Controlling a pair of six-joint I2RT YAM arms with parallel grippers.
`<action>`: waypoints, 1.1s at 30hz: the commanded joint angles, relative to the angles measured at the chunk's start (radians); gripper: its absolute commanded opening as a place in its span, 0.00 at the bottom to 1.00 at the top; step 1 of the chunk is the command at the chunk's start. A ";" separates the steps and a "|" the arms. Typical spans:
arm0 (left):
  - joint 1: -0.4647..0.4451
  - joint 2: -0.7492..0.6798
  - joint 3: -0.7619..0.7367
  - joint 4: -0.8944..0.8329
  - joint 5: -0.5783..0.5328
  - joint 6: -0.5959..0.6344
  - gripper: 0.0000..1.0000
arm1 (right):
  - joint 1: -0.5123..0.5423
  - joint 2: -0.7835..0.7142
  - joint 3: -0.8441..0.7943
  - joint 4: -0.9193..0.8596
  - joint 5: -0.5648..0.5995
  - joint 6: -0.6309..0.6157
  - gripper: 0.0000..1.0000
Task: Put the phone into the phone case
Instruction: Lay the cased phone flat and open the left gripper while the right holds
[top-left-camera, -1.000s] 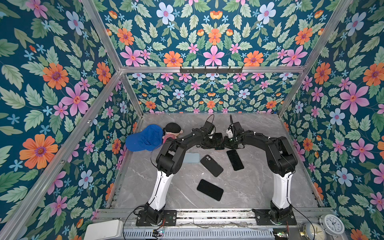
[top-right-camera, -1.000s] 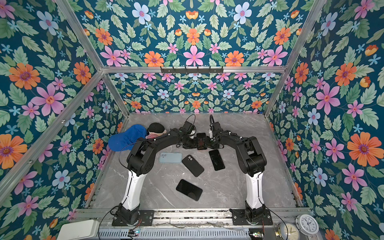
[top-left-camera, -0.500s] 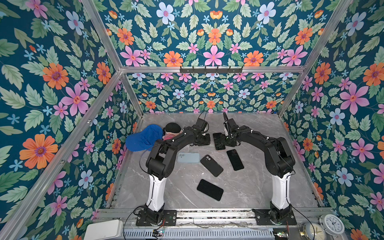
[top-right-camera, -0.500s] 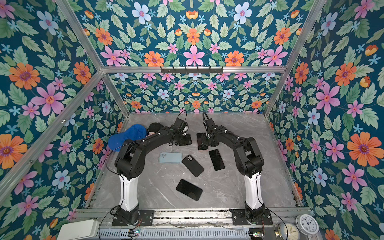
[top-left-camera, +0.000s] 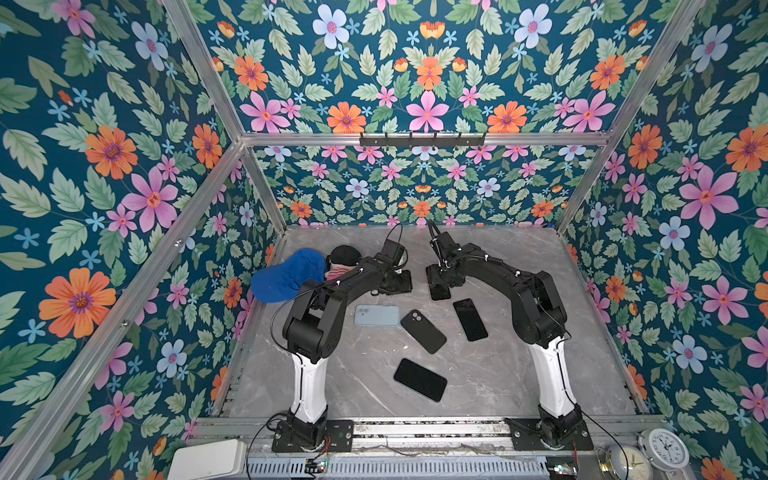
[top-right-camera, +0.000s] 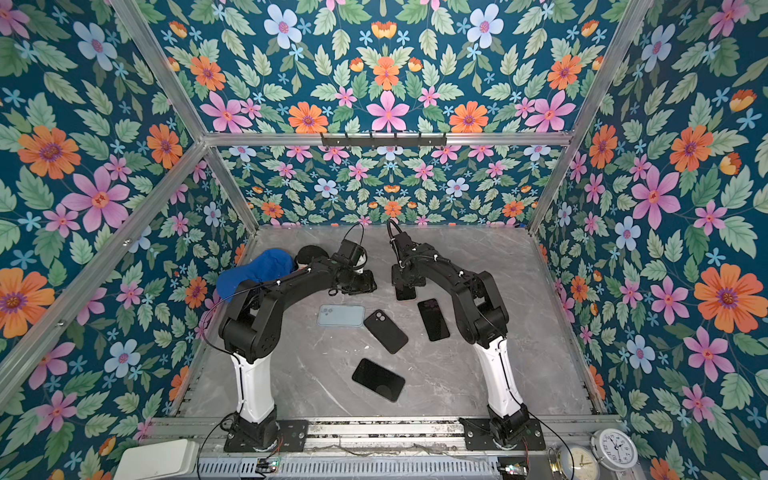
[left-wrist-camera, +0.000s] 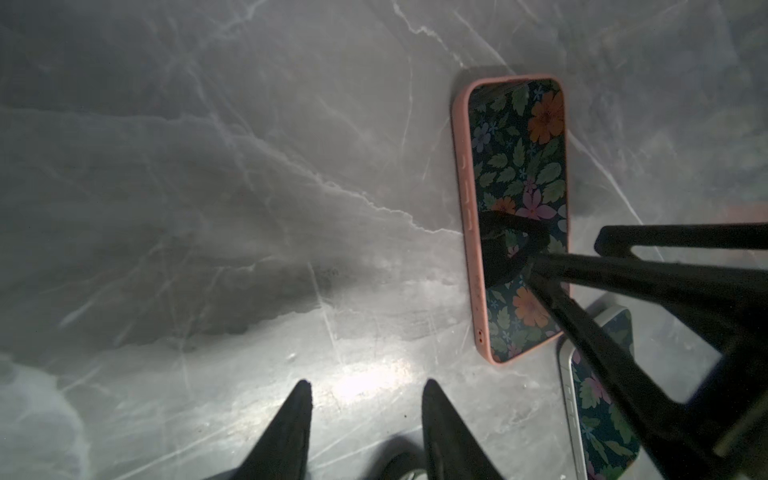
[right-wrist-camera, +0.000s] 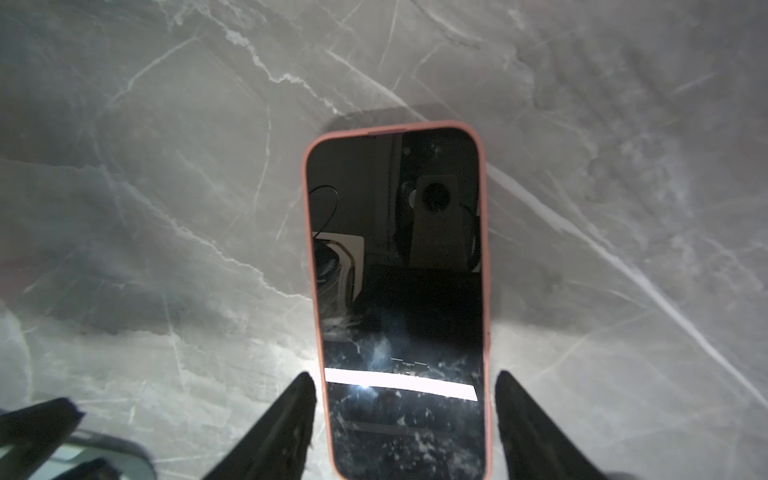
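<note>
Looking down, both top views show the phone flat on the tabletop, half hidden beneath the right jaws. Left wrist view adds the pink phone case around it, lying aside from the left jaws, which stand apart over bare marble. Right wrist view: right jaws apart, flanking its near end, unclamped.

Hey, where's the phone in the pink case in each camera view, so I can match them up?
In a top view: pink-cased phone, mostly hidden under the right gripper.
In a top view: same spot.
Left wrist: right of centre.
Right wrist: centre, screen up.
Shared landmark: the right gripper, open, straddling its end.
</note>
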 joint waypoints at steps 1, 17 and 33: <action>0.006 -0.002 -0.003 0.012 0.012 0.017 0.49 | 0.006 0.014 0.031 -0.063 0.045 -0.008 0.76; 0.013 -0.032 -0.034 0.012 0.009 0.031 0.74 | 0.017 0.091 0.124 -0.104 0.026 -0.010 0.82; 0.013 -0.042 -0.041 0.005 0.007 0.031 1.00 | 0.022 0.167 0.190 -0.143 0.045 -0.003 0.79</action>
